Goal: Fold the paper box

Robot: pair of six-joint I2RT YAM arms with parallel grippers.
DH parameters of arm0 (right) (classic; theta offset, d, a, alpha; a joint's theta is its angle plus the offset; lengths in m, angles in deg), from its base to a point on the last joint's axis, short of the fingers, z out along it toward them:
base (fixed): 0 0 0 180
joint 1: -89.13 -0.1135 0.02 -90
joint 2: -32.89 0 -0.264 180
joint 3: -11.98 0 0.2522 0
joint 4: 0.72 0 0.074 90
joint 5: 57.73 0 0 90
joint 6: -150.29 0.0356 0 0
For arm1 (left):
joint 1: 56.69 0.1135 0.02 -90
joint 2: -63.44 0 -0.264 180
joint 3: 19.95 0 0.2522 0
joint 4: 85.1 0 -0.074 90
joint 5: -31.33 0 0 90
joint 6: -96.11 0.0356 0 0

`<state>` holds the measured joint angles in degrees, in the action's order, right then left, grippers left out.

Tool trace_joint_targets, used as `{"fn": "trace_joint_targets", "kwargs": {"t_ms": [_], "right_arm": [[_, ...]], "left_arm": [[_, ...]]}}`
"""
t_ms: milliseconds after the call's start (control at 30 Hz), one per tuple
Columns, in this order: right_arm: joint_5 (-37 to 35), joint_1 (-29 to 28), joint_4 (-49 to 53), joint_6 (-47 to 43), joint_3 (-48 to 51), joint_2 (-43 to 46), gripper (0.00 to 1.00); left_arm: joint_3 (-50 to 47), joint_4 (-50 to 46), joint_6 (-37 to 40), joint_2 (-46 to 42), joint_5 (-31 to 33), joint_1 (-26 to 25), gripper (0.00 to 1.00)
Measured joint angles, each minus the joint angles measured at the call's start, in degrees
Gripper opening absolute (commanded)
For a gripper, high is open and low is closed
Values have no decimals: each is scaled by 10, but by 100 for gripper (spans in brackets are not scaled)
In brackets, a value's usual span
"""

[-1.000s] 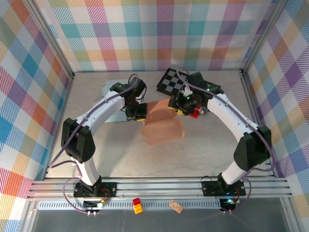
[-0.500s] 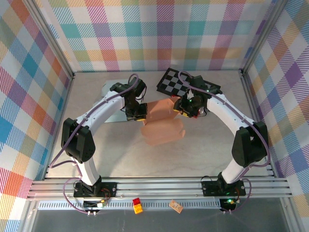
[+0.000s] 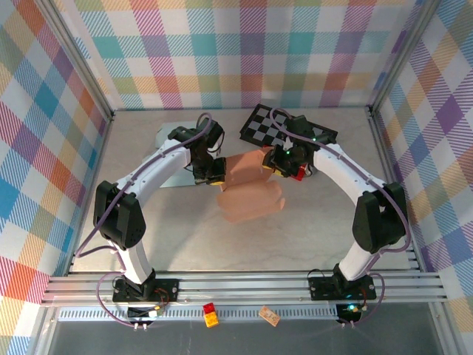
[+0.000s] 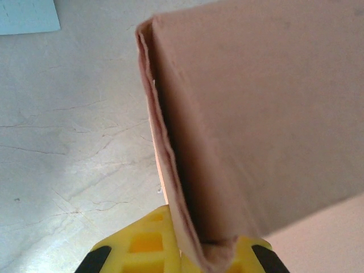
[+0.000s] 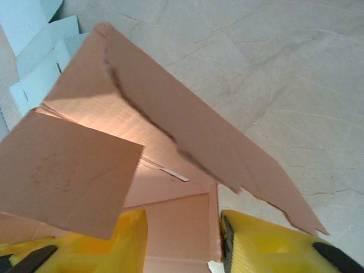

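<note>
Hold left gripper [image 4: 196,256] pinched tight on the raised wall of the paper box [image 3: 250,194], at the middle of the table [image 3: 177,237]. Ease right gripper [image 5: 182,239], jaws apart and apparently astride a flap, inward along the crease.

Tan paper box [image 3: 251,198], black-and-white checkered board [image 3: 262,126]
</note>
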<state>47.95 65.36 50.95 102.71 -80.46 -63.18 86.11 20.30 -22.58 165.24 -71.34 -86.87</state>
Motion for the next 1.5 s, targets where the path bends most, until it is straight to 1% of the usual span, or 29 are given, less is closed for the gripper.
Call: {"fn": "trace_joint_targets", "kwargs": {"t_ms": [67,300,567,667,800,900,1033,1133,1200,1300,1500], "right_arm": [[2,-3,-9,7,0,0,33],[24,-13,-19,18,0,0,33],[43,-41,-22,19,0,0,33],[44,-45,-12,5,-6,3,39],[49,-34,14,-33,-39,28,51],[69,1,16,-57,-58,71,56],[108,99,-3,-71,-57,158,57],[140,174,-42,-68,-35,197,55],[171,213,-81,-56,6,207,57],[218,241,-126,-43,63,191,61],[304,245,-177,-57,102,131,63]], "left_arm": [[0,0,0,0,-2,0,0],[0,8,0,-1,-3,0,0],[0,11,0,-1,-3,0,0],[0,13,0,-1,-3,0,0],[0,17,14,-1,-3,0,0],[2,27,27,-1,-5,2,0],[4,48,42,-1,-34,15,0],[5,68,59,-1,-76,28,0],[6,82,69,-1,-109,35,0],[6,99,81,2,-153,45,0],[7,107,102,20,-208,57,0]]}}
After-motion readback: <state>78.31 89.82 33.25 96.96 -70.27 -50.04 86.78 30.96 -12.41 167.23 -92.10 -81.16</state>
